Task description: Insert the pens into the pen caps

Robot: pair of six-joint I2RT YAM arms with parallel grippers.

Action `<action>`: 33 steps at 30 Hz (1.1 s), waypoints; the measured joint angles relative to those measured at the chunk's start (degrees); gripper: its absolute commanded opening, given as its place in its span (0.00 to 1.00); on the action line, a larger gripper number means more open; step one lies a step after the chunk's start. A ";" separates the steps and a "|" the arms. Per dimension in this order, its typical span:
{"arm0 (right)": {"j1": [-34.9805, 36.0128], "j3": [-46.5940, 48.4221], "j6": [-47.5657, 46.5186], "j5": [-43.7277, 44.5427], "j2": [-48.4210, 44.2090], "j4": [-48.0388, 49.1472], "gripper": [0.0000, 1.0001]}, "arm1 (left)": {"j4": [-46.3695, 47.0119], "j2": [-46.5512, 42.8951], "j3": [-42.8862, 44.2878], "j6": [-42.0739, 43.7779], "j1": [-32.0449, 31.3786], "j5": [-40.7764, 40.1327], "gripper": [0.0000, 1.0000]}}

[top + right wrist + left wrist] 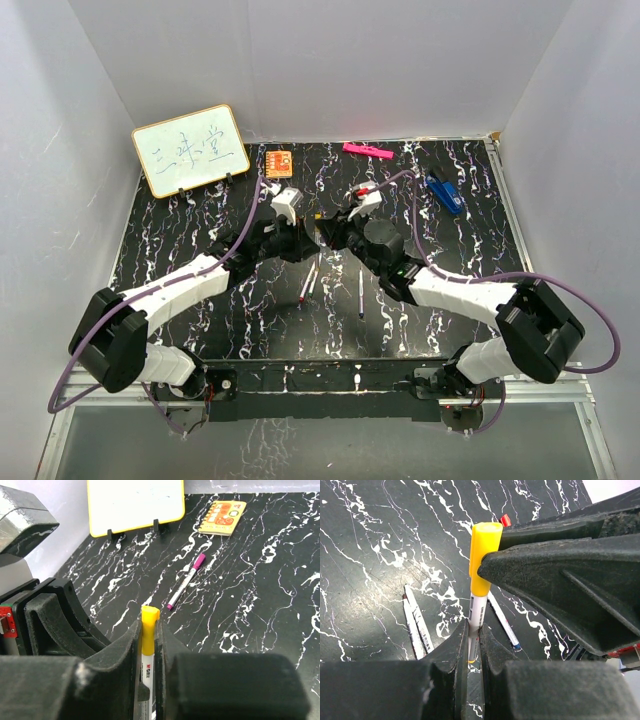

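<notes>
left gripper point(474, 632): my fingers are pressed onto the barrel of a thin white plastic pen point(476, 611), pinching it.
right gripper point(149, 630): my fingers are clamped on the short yellow plastic cap point(485, 555) sitting on that pen's end. The two sets of fingertips are almost touching.
pinch spot: mid-table, well to the right of the yellow-framed whiteboard point(190, 150) and nearer to me.
loose pens: two white stick pens point(415, 622) and a blue-tipped white pen point(502, 622) lie flat under the pinch. A purple-capped white pen point(185, 580) lies between the pinch and the whiteboard.
red: a small red plastic cap point(506, 520) peeks out behind my right finger, mostly hidden.
far edge: right of the whiteboard sit an orange notebook point(279, 162), then a thick pink marker point(367, 151), then a blue clip point(445, 192).
room: a bare stretch of black white-veined tabletop point(170, 240) lies in front of the whiteboard. White walls point(60, 150) close the left, far and right edges.
</notes>
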 measured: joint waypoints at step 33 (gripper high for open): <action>1.90 2.03 -3.85 9.84 -12.15 -10.10 0.64 | 8.26 0.17 0.85 1.49 1.88 6.47 0.00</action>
